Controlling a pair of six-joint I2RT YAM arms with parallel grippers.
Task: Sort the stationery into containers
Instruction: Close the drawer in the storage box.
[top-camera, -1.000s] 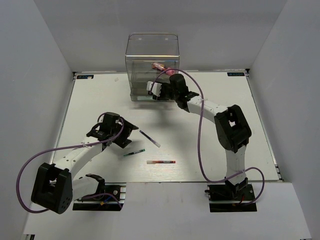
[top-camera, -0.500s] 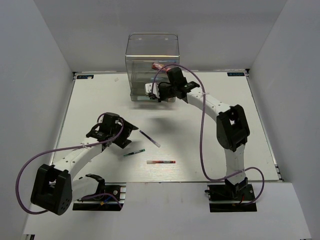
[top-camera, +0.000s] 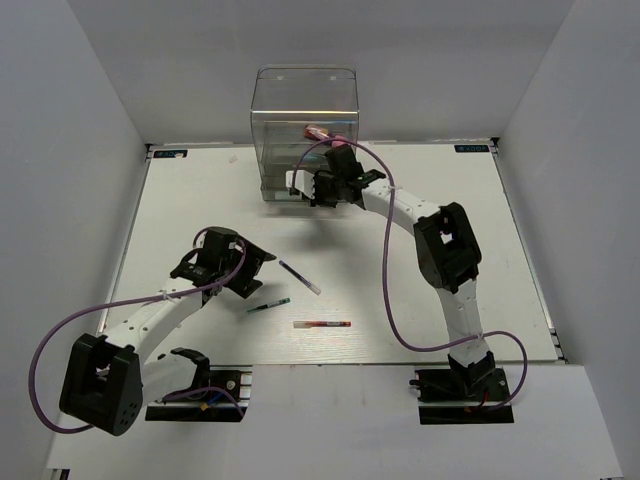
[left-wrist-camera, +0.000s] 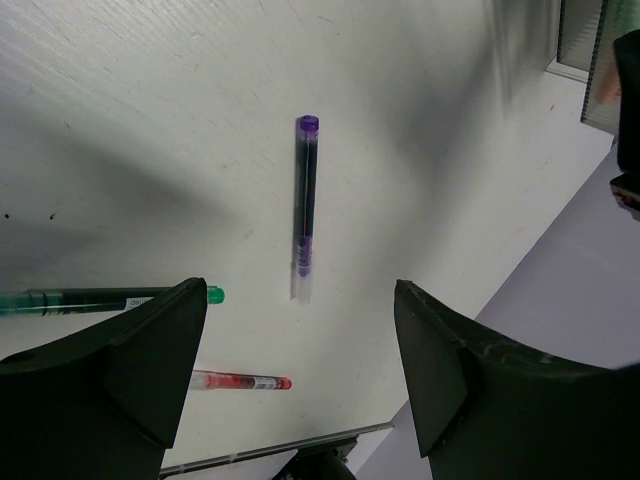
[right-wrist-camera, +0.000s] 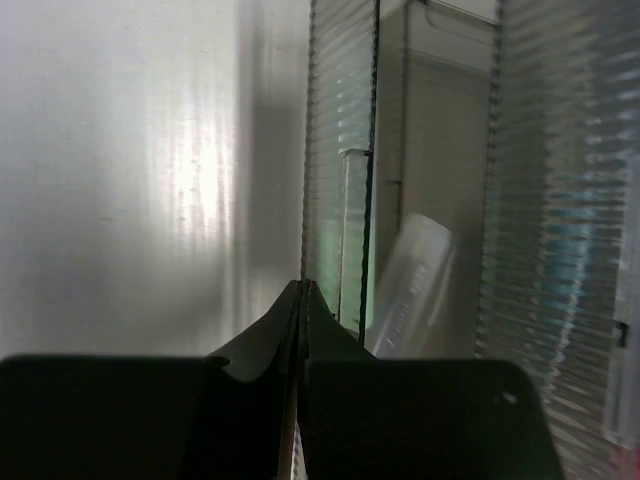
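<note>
White flat table (top-camera: 180, 200) is carrying everything. Tall clear plastic cabinet of stacked shallow drawers (top-camera: 305, 120) is standing straight ahead of the right gripper (top-camera: 300, 184), whose tips are sitting at its lower front. The overhead view is showing those jaws. The right wrist view is showing both dark fingers (right-wrist-camera: 330, 345) pressed flat together with nothing between them, tips at a ribbed clear drawer edge. A blurred pale cylinder (right-wrist-camera: 410, 280) is sitting behind that ribbing; can't tell what it is.

Left gripper (top-camera: 258, 272) is hovering over the table, jaws spread wide and holding nothing.

Fat red pink-capped tube (top-camera: 320, 132) is lying inside the cabinet, above and beyond the right gripper; the overhead view is showing it most clearly.

Left wrist view: thin dark purple-capped pen (left-wrist-camera: 304, 207) is lying just ahead of the finger gap, pointing away. Thin green pen (left-wrist-camera: 110, 297) is partly hiding behind one finger. Thin red pen (left-wrist-camera: 240, 381) is showing low in the gap, cut off by the same finger.
</note>
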